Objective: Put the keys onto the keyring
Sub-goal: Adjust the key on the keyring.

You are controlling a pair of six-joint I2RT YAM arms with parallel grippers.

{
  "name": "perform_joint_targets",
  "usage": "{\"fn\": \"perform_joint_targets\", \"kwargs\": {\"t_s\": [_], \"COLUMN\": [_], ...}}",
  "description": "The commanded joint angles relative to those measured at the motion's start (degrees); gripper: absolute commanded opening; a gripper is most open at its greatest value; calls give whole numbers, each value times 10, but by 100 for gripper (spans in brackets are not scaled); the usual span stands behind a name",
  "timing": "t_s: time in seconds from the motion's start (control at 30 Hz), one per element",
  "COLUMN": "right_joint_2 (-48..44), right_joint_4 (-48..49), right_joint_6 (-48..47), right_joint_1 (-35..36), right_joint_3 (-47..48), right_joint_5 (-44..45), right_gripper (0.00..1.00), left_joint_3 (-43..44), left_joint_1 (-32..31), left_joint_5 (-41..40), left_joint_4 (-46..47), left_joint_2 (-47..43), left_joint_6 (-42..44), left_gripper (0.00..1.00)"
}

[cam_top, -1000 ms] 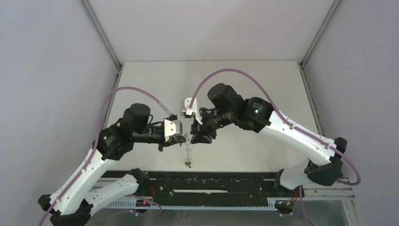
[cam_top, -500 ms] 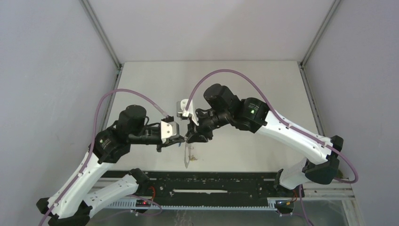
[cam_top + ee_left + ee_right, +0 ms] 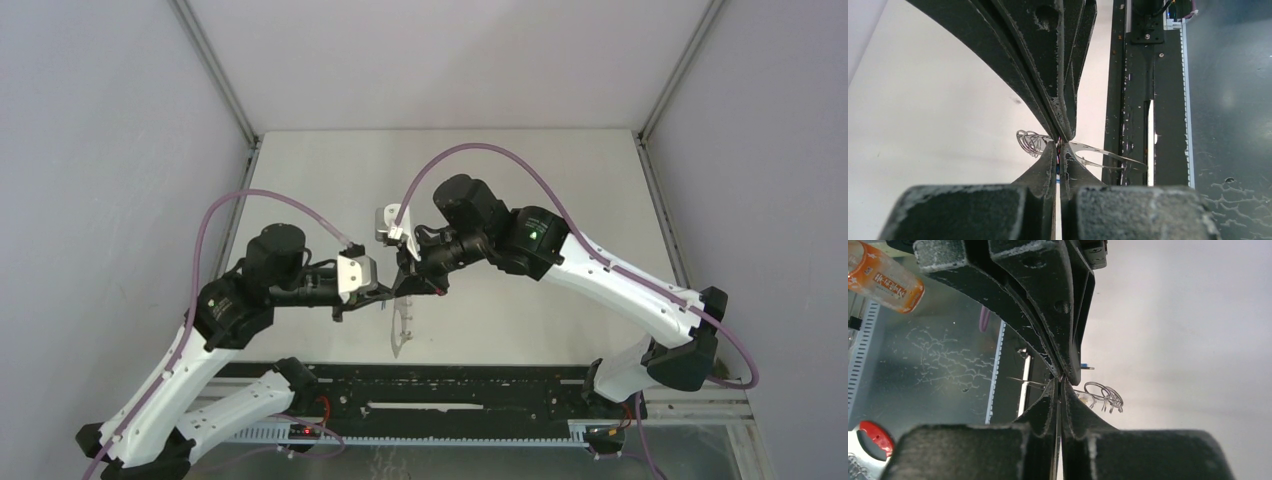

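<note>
My left gripper (image 3: 382, 297) and right gripper (image 3: 408, 287) meet tip to tip above the table's near middle. The keyring (image 3: 400, 328) hangs below them. In the left wrist view its hoop (image 3: 1108, 155) juts right of my shut left gripper (image 3: 1058, 149), edge-on, and its small loops (image 3: 1030, 141) jut left. A sliver of the blue key (image 3: 1057, 169) shows between the left fingers, and it also shows in the right wrist view (image 3: 1086, 367). My right gripper (image 3: 1059, 386) is shut on the ring's thin edge, with the loops (image 3: 1104, 396) beside it. A pale yellow bit (image 3: 1084, 398), maybe the yellow key, hangs there.
A black rail (image 3: 450, 392) runs along the table's near edge, below the hanging ring. In the right wrist view an orange-labelled bottle (image 3: 883, 277) and a red object (image 3: 870, 436) lie beyond that edge. Grey walls close in the table (image 3: 560, 180).
Both grippers have shifted a little, the right one to the left and the left one up, still pressed together. The hanging keyring has swung and now tilts down to the left.
</note>
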Motion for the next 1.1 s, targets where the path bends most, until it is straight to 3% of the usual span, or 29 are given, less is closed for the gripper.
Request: {"fn": "perform_joint_targets", "kwargs": {"t_s": [0.0,0.13,0.23,0.33,0.4,0.5,0.83,1.07], "right_joint_2": [1,-15,-56,-111,-134,-162,-245,-249], "right_joint_4": [26,68,162,283,334,388,692,725], "right_joint_6": [17,41,85,139,158,187,296,310], "right_joint_1": [-6,-11,-21,-30,-32,-33,-35,-36], "right_joint_3": [-2,-30,-105,-189,-223,-263,-439,-455], "right_joint_5": [-12,-5,4,14,21,24,6,5], "right_gripper": [0,0,0,0,0,0,0,0], "left_joint_3": [17,19,18,14,10,6,1,8], "left_joint_1": [-3,-3,-2,-3,-3,-2,28,38], "left_joint_5": [12,11,12,20,27,34,26,76], "left_joint_4": [43,60,75,93,102,104,97,97], "left_joint_2": [-7,-12,-20,-31,-39,-48,-40,-27], "left_joint_6": [-22,-41,-60,-80,-92,-101,-104,-79], "left_gripper": [0,0,3,18,38,46,48,45]}}
